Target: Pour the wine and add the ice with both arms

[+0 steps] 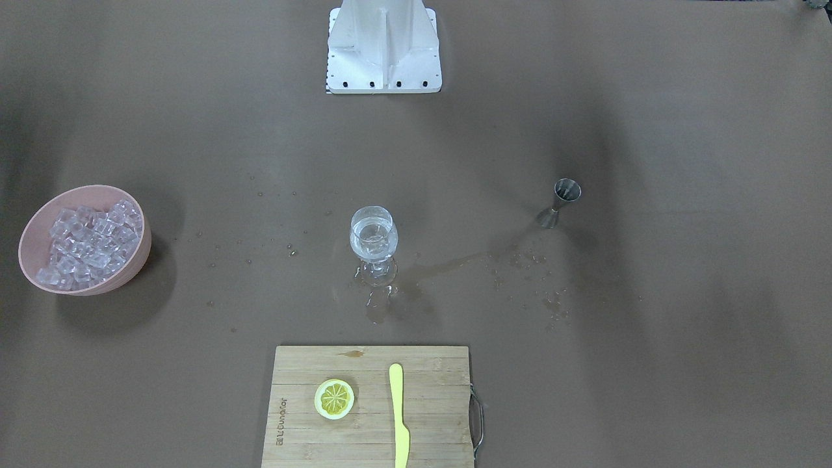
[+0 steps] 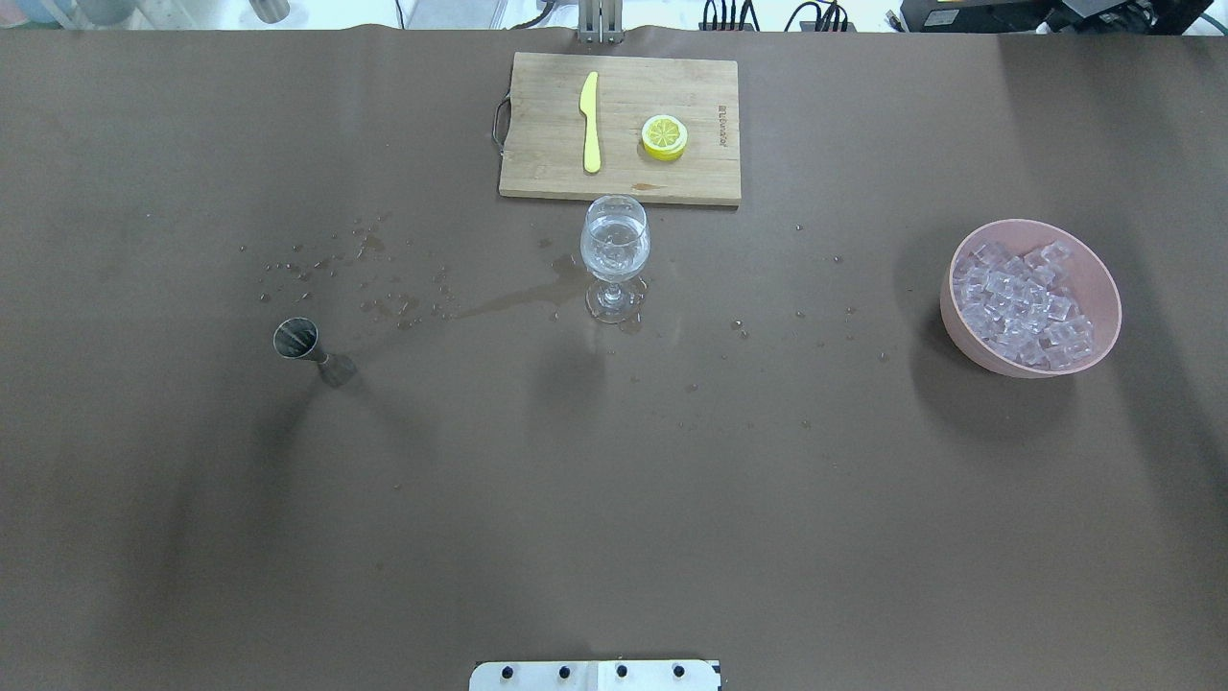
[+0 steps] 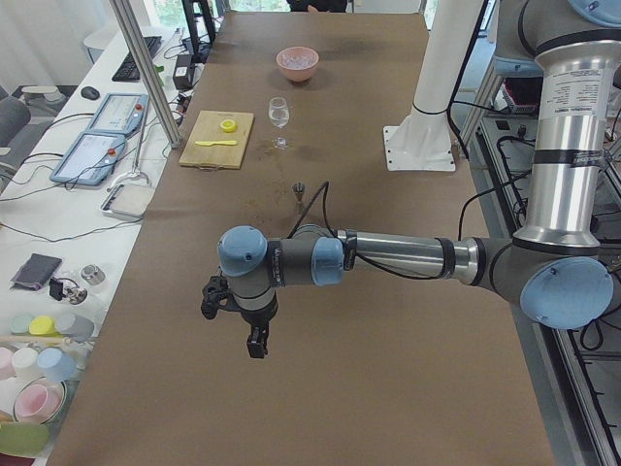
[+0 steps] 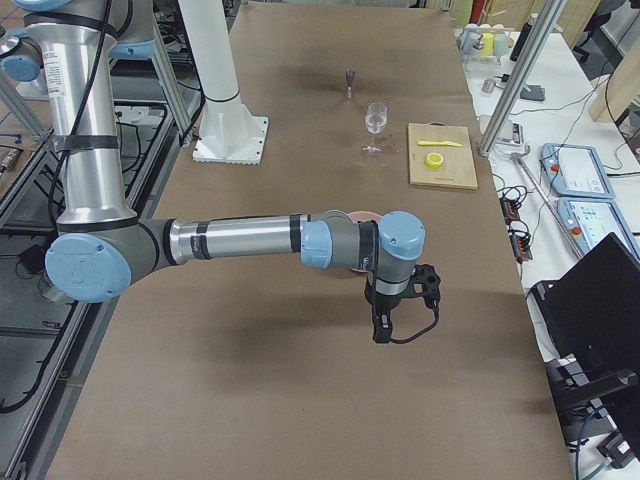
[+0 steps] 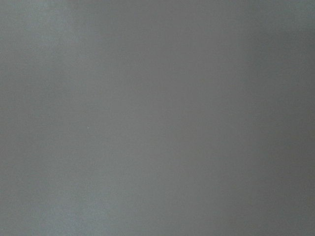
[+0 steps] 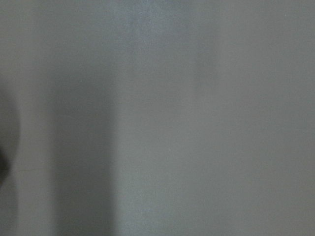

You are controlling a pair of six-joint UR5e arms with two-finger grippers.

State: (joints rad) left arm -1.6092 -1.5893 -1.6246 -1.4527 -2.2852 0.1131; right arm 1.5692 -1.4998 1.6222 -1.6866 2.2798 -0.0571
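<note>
Take the overhead view as a dial centred on the wine glass, with 6 o'clock toward the robot. Nearest, at 6 o'clock, sits the white base plate (image 2: 595, 675), and a broad bare stretch of the brown table (image 2: 614, 518) lies beyond it. Neither arm reaches into that view. The left gripper (image 3: 256, 346) hangs above the table far out past 9 o'clock, and the right gripper (image 4: 380, 330) hangs far out past 3 o'clock, beyond the bowl. Each shows only in a side view, so I cannot tell whether its fingers are apart or together. Both wrist cameras give only blurred grey.

Farther out, at about 8 o'clock, the steel jigger (image 2: 295, 339) stands upright, well apart from the glass. A wet streak (image 2: 508, 302) with scattered drops runs from near it to the foot of the glass. At about 3 o'clock the pink bowl (image 2: 959, 331) holds the ice (image 2: 1022, 307), heaped high. At the centre the wine glass (image 2: 614, 288) stands upright with the wine (image 2: 614, 251) inside it; whether any cube lies in the liquid is too small to tell.

Farthest, at 12 o'clock, the cutting board (image 2: 547, 125) carries a yellow knife (image 2: 590, 120) and a lemon slice (image 2: 664, 136).

The pour looks done, though with some spilled. The ice step I cannot confirm, and with the bowl so full it may be left to do
</note>
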